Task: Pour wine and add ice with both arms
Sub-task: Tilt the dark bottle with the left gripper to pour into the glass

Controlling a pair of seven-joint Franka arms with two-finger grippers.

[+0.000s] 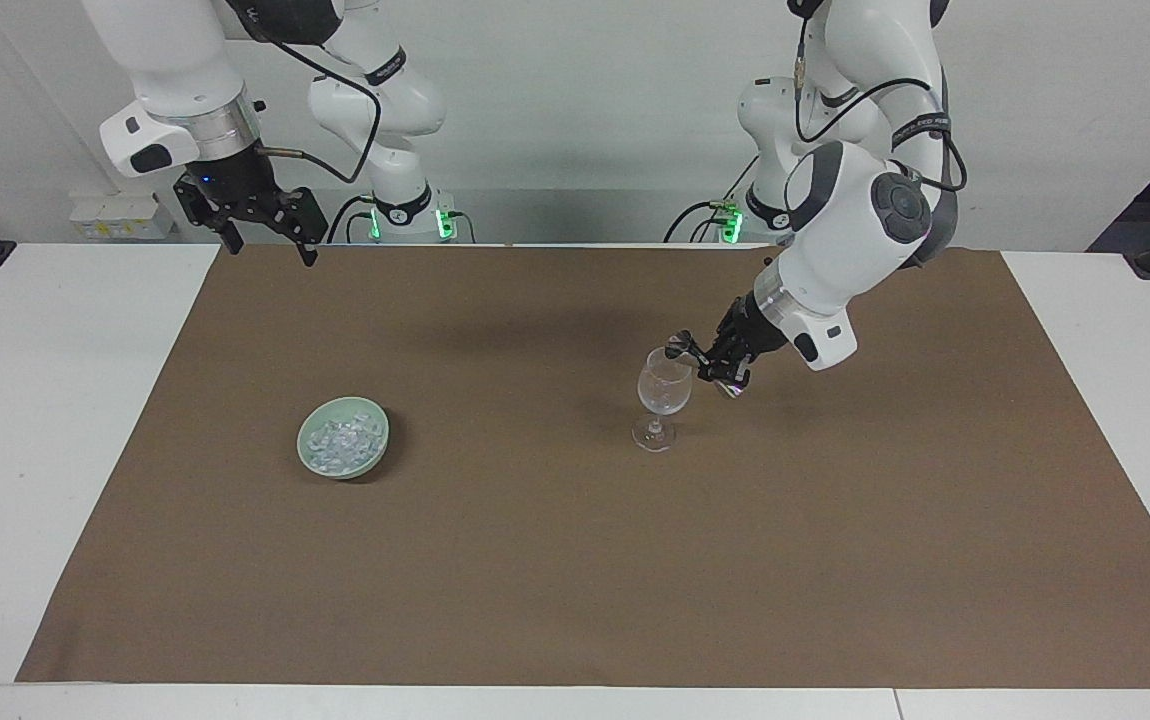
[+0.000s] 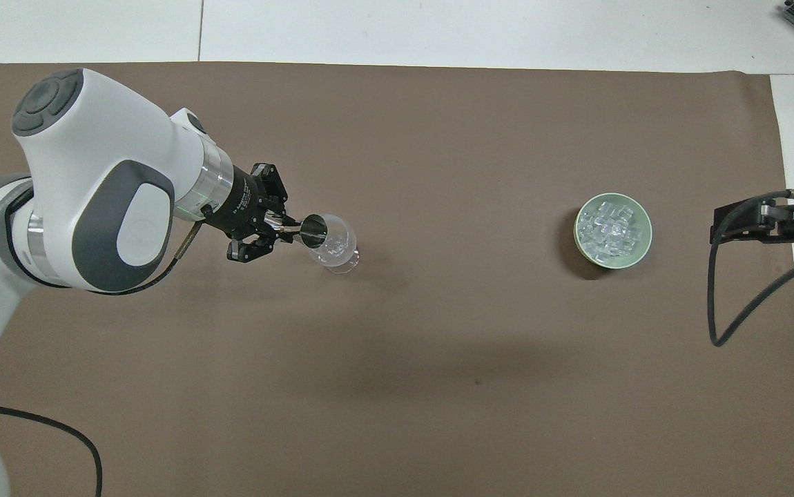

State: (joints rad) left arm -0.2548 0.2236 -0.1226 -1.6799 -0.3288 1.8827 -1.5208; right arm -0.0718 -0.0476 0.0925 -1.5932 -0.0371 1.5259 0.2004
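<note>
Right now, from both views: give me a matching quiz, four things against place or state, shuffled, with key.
Things:
1. wine glass
2. ice
3. small metal cup
4. right hand

Places or states:
A. heaped in the pale green bowl
B. raised over the brown mat's edge, holding nothing, waiting
C. upright on the mat, toward the left arm's end
D. tipped at the glass rim, gripped by the left hand

Pairs: 1-C, 2-A, 3-D, 4-B
</note>
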